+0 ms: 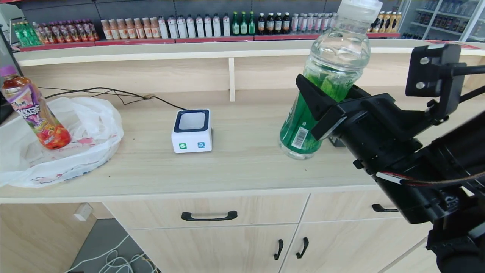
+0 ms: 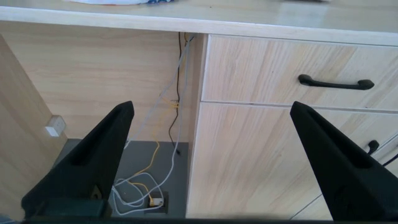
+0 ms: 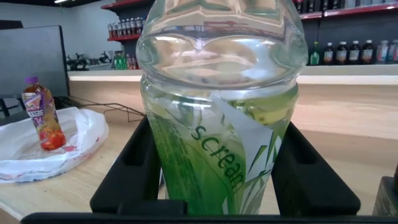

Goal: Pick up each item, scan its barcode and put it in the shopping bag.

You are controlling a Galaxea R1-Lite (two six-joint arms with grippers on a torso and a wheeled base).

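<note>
Green-labelled bottle (image 1: 297,129): it was clamped across its middle in the right claw (image 1: 331,96), a finger on either side of the label. It hung on the robot's right of the scanner (image 1: 192,131), well apart from it. It leaned, base nearer the scanner and cap away. I judged it lifted off the table (image 1: 246,167), but I could not be sure the base was clear. The grip at mid-body left the lower label bare, which I took to be the point of it. The barcode (image 1: 300,137) sat low on the bottle, on the side turned toward my head camera.

Scanner window faced up, so I judged the code would need turning down over it. Not yet scanned, in my reading.

Labels: green wrap with dark slanted lettering and a leaf pattern, seen close in the right wrist view (image 3: 217,168). Two small coloured icons marked the scanner's front.

Shopping bag (image 1: 98,121) lay on the scanner's other side, mouth open. A purple-capped bottle of red drink (image 1: 36,110) stood upright in it.

Left claw (image 2: 211,180): fingers wide apart and empty, held above table height with the cupboard fronts in its view.
</note>
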